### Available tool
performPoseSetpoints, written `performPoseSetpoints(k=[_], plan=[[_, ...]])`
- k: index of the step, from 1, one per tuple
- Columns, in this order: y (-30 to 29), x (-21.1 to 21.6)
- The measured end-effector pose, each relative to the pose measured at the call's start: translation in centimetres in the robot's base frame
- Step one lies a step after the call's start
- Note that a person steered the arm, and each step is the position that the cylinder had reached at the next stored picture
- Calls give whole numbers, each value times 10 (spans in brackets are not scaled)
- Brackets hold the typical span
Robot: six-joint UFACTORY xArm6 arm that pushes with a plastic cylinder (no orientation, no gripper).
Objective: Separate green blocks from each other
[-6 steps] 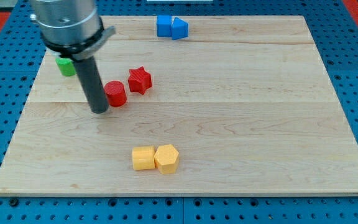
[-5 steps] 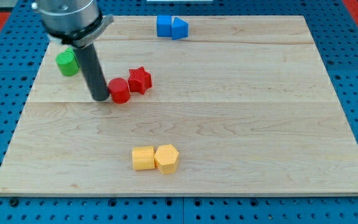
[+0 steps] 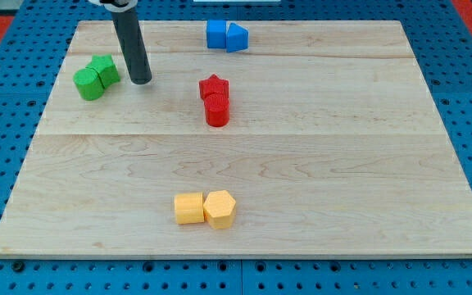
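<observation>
Two green blocks touch each other at the board's upper left: a green cylinder (image 3: 88, 83) on the left and a green star-like block (image 3: 105, 70) just up and right of it. My tip (image 3: 141, 80) is the lower end of the dark rod. It rests on the board just right of the green pair, a small gap from the green star-like block.
A red star (image 3: 214, 86) sits against a red cylinder (image 3: 217, 110) right of my tip. Two blue blocks (image 3: 226, 36) touch at the view's top. Two yellow blocks (image 3: 205, 208) touch near the view's bottom. The wooden board (image 3: 342, 164) lies on a blue pegboard.
My tip has moved up and slightly right, away from the red blocks. The red cylinder and star now sit farther right, with the cylinder below the star. Both green blocks now show.
</observation>
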State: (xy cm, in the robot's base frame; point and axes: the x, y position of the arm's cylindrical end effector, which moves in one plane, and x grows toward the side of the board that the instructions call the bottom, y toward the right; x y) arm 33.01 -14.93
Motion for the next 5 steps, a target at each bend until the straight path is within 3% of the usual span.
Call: performPoseSetpoints(k=[5], plan=[[27,-4]])
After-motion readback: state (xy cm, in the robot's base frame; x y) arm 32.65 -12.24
